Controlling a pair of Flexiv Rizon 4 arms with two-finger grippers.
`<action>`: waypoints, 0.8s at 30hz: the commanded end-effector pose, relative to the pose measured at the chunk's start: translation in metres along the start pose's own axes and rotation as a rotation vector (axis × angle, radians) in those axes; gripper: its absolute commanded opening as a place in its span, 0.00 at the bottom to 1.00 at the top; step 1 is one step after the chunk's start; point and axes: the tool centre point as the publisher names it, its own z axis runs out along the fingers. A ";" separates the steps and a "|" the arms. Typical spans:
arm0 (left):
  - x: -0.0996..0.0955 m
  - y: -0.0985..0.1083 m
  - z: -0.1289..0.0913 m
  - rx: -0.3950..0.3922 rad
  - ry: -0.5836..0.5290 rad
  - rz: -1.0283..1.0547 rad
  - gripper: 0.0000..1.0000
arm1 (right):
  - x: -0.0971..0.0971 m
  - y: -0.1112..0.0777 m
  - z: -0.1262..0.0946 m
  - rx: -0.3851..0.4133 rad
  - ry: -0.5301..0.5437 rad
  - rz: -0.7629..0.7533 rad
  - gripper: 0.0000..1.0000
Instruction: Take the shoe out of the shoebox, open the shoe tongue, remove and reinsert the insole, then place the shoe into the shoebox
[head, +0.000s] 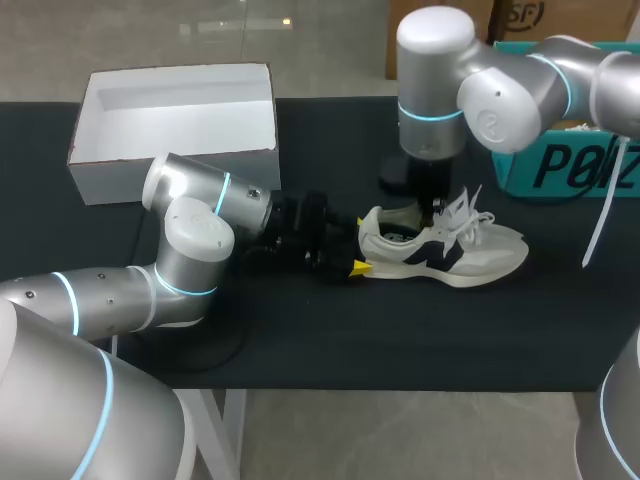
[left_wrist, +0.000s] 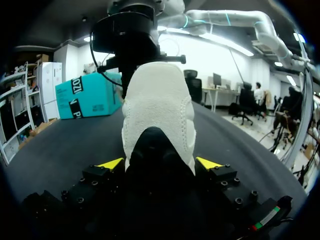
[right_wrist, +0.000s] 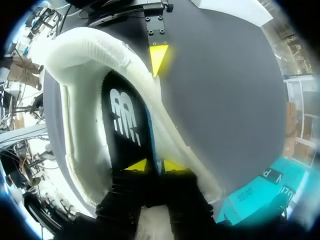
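The white sneaker (head: 445, 250) lies on its sole on the black table, heel toward my left arm. My left gripper (head: 350, 262) is shut on the heel (left_wrist: 157, 110), one yellow tip pressed on each side (left_wrist: 158, 163). One of its fingertips (right_wrist: 158, 57) shows against the shoe's outer wall. From above, my right gripper (head: 430, 212) reaches down into the shoe's mouth. Its tips (right_wrist: 155, 165) stand slightly parted, open, with the blue edge of the black insole (right_wrist: 125, 120) running between them. The insole lies tilted inside the shoe (right_wrist: 90, 50).
The open white shoebox (head: 180, 120) stands at the back left of the table. A teal box (head: 570, 160) sits at the back right, close behind the shoe's toe. The shoe's laces (head: 472, 210) splay loose over the tongue.
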 end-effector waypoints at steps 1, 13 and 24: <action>0.000 0.003 0.000 -0.005 0.004 0.001 0.00 | 0.000 -0.002 0.003 -0.002 -0.002 0.004 0.28; 0.000 0.003 0.000 -0.005 0.004 0.001 0.00 | 0.014 0.000 0.025 0.008 0.027 0.009 0.37; 0.000 0.003 0.000 -0.005 0.004 0.001 0.00 | 0.036 0.004 0.068 0.047 0.089 -0.012 0.00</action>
